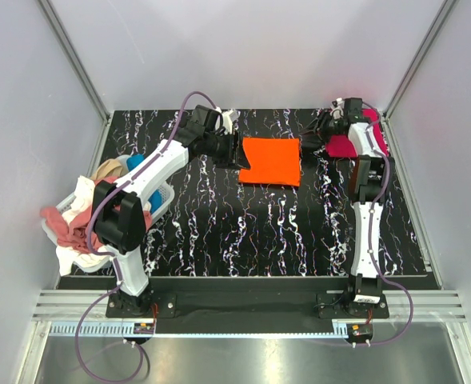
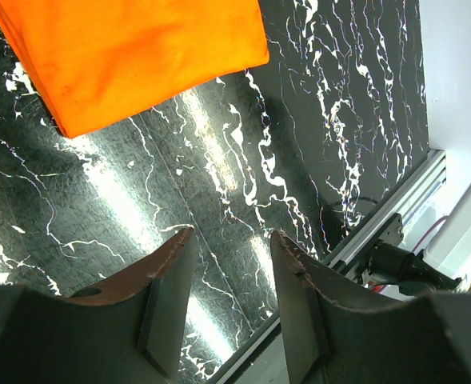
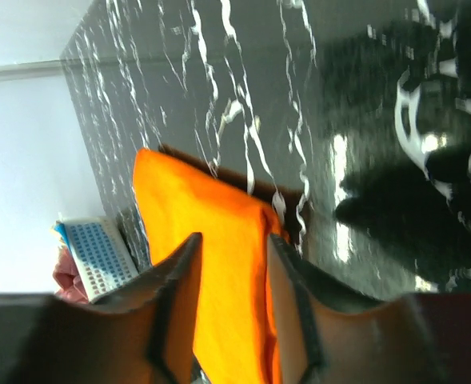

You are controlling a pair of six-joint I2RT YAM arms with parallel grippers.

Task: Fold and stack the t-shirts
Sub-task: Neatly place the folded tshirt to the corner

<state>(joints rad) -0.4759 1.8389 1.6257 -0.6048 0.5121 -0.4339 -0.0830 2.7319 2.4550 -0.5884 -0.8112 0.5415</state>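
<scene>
Left gripper (image 2: 231, 236): jaws moderately apart, holding nothing, poised above the black white-veined tabletop (image 2: 219, 160). Right gripper (image 3: 231, 240): jaws likewise parted, nothing evidently gripped. The bright orange folded cloth t-shirt (image 1: 273, 160) lies flat between them, just beside the left gripper and near the right. Risk: a one-sided pinch would drag its fold open. The right arm could also snag the crimson-pink cloth t-shirt (image 1: 343, 146) beneath it.

Black white-veined tabletop (image 1: 259, 232) between pale walls (image 1: 27, 120), aluminium rail (image 1: 59, 306) in front.
</scene>
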